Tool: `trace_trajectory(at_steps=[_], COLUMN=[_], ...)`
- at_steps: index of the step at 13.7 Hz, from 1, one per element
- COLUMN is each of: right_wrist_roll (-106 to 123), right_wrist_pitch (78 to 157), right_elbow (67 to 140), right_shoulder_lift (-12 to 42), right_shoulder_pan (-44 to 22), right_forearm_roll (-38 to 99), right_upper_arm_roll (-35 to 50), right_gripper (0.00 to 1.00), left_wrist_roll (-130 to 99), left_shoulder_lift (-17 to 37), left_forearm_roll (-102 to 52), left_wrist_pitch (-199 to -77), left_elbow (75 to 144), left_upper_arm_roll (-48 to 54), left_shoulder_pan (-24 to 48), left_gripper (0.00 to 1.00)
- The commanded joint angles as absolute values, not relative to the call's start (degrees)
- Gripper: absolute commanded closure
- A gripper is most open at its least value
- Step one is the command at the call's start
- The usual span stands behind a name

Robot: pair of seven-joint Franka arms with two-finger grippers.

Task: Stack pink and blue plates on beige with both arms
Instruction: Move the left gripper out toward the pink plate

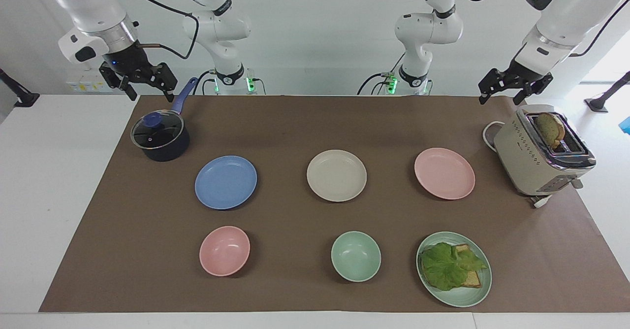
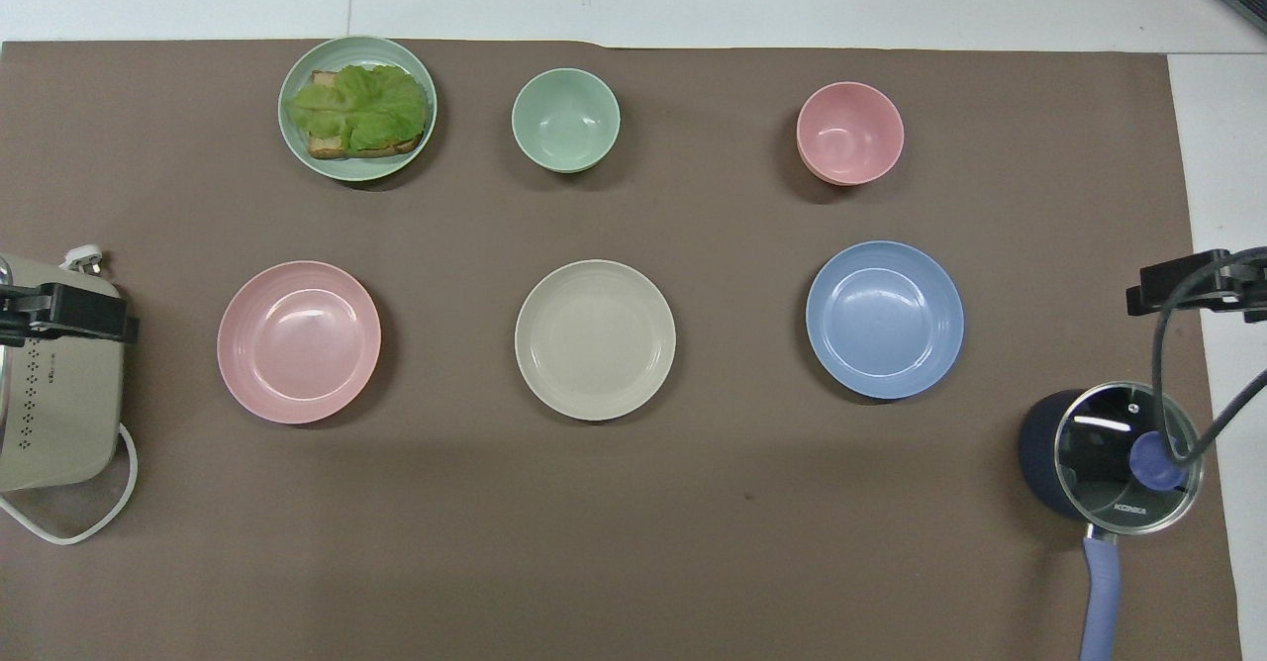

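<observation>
White bench (image 1: 49, 181), covered by a brown mat (image 1: 305, 122). On the mat: blue plate (image 1: 226, 182), beige plate (image 1: 336, 175), pink plate (image 1: 444, 173) in one row; farther from the robots, pink bowl (image 1: 224, 250), green bowl (image 1: 356, 256), green plate (image 1: 472, 297) with lettuce and bread; lidded saucepan (image 1: 160, 136); toaster (image 1: 539, 151).

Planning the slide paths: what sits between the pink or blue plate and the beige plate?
Nothing visible. The pink plate, beige plate and blue plate lie in one row with bare mat between them.
</observation>
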State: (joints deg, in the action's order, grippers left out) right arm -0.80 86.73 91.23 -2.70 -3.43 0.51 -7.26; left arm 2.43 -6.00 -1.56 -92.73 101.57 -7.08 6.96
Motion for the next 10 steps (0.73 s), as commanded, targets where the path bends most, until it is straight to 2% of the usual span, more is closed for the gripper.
trace_trajectory(at_steps=[1, 5, 10], right_wrist_roll=[-0.7, -0.7, -0.7], right_wrist_pitch=[87.1, 87.1, 87.1], right_elbow=[92.81, 92.81, 92.81], right_shoulder_lift=[-4.22, -4.22, -4.22], right_shoulder_pan=[-2.99, -2.99, -2.99], right_forearm_roll=[0.26, 0.26, 0.26], right_upper_arm_roll=[-7.03, -7.03, -7.03], right_gripper=[0.0, 0.0, 0.0], left_wrist_roll=[2.99, 3.34, 2.29], left_shoulder_lift=[-7.21, -5.2, 4.38], left_forearm_roll=[-1.14, -1.14, -1.14], left_wrist_pitch=[-100.44, -111.07, -119.42], left_elbow=[109.14, 117.32, 119.09], left_upper_arm_roll=[-7.21, -7.21, -7.21], left_shoulder_pan=[5.11, 2.55, 2.2], left_gripper=[0.0, 0.0, 0.0])
